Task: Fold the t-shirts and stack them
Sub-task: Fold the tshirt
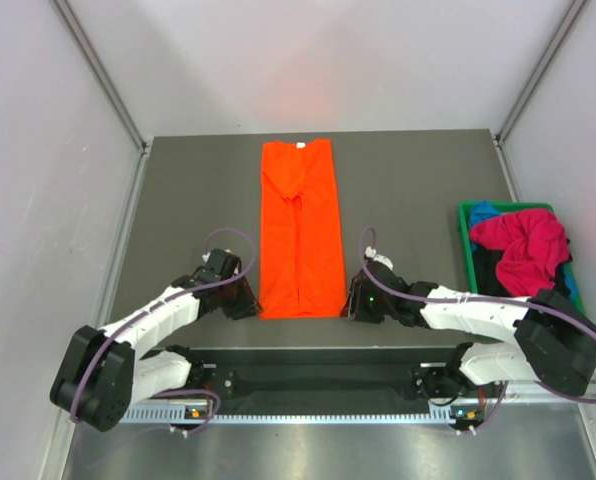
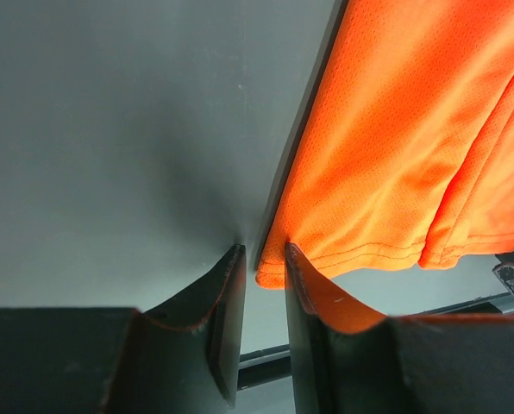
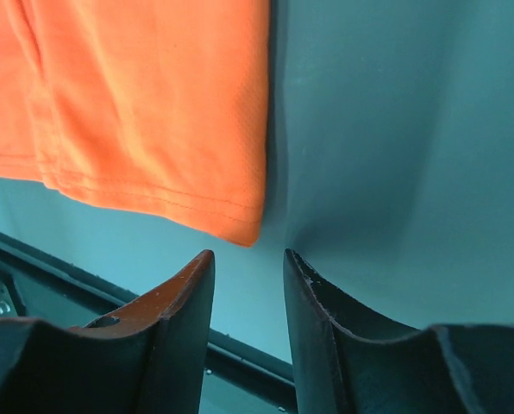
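Left claw (image 2: 264, 254) parted beside mesh-knit orange t-shirt (image 2: 395, 129) hem corner.

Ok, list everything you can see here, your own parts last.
orange t-shirt: one, orange, folded into a long strip, flat at the table's middle
red t-shirt: one, magenta-red, bunched in the bin
blue t-shirt: one, blue, in the bin, mostly under the red one
bin: one, green, table's right edge
table: one, dark grey
left arm: one, white and black, near left
right arm: one, white and black, near right
left tool: one, black, open at the orange t-shirt's near left corner
right tool: one, black, open at its near right corner
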`<state>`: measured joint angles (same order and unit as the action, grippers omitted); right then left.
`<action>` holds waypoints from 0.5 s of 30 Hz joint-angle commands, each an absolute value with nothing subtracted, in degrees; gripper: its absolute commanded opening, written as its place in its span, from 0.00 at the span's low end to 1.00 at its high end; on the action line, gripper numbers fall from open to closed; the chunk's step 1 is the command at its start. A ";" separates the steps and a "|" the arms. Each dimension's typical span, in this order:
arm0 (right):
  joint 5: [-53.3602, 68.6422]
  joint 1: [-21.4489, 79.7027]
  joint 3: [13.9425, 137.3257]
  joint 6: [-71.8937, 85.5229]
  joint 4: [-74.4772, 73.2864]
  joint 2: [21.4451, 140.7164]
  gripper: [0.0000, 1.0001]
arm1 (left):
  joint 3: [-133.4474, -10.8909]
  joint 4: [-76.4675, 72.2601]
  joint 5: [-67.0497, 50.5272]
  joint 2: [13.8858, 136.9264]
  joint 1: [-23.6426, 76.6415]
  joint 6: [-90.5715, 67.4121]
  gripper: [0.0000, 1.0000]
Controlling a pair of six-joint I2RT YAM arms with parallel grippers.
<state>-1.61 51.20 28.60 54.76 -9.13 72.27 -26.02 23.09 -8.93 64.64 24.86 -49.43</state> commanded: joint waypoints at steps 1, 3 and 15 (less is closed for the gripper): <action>-3.78 50.89 28.04 55.55 -6.16 71.72 0.38 | -24.61 23.03 -7.47 64.42 25.14 -49.48 0.29; -4.04 50.89 28.04 55.90 -5.80 71.89 0.38 | -24.70 23.03 -7.73 64.42 25.14 -49.48 0.28; -3.52 50.89 26.98 56.60 -3.25 73.56 0.33 | -23.82 19.86 -9.84 65.56 25.14 -49.31 0.11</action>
